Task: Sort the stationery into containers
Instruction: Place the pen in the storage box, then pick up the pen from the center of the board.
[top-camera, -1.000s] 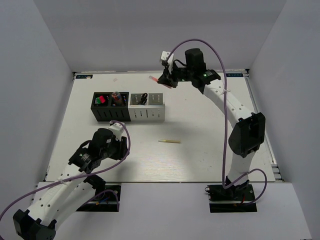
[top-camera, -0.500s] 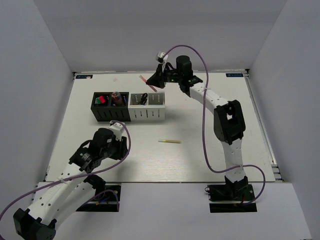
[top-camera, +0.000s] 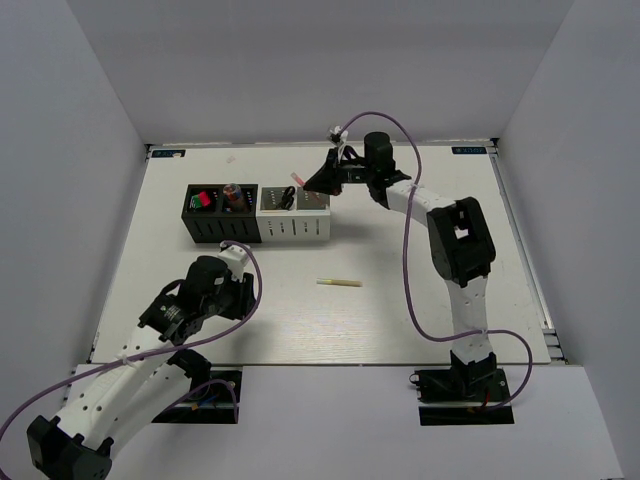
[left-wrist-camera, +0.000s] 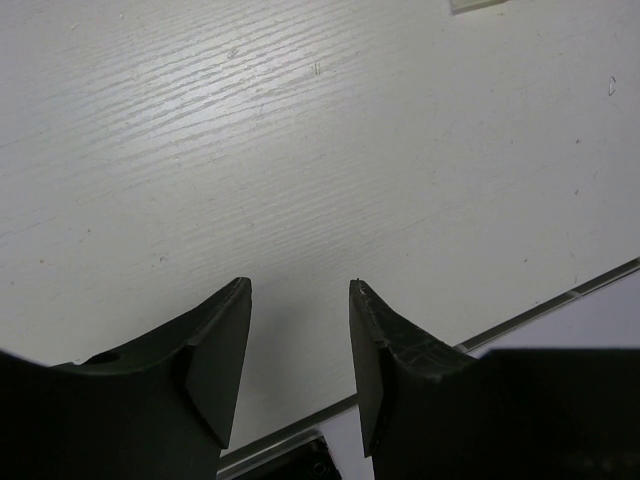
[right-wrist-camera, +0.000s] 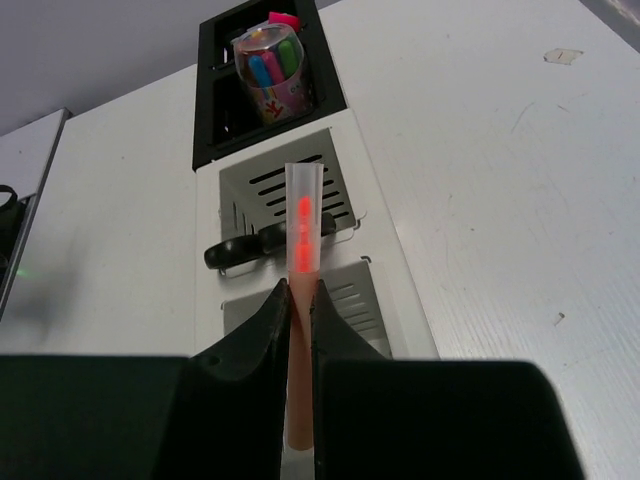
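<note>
Right claw (right-wrist-camera: 298, 298) is clamping the middle of the tube (right-wrist-camera: 303, 215) between its two fingers, which are pressing in on it from 3 and 9 o'clock. In the wrist view the tube is running from the claw straight toward 12 o'clock, red showing inside its clear shaft. Its far end is hanging over the white pair of the holders (top-camera: 255, 214), but the pictures are not showing which white compartment lies under it. Scissors (right-wrist-camera: 250, 246) are standing in a white compartment, their black handles crossing behind the tube. Markers (right-wrist-camera: 272, 62) are sitting in a black compartment at 12 o'clock of the tube.

In the top view the holders are standing in a row at about 10 o'clock on the table (top-camera: 420, 300), black pair at the 9 o'clock end and white pair at the 3 o'clock end, with the clamped tube at the white end. A pencil (top-camera: 339, 283) is lying flat near the table's centre, well apart from both claws.

At 7 o'clock the left claw (left-wrist-camera: 300, 290) is hanging over bare table with its jaws apart, gripping nothing.
</note>
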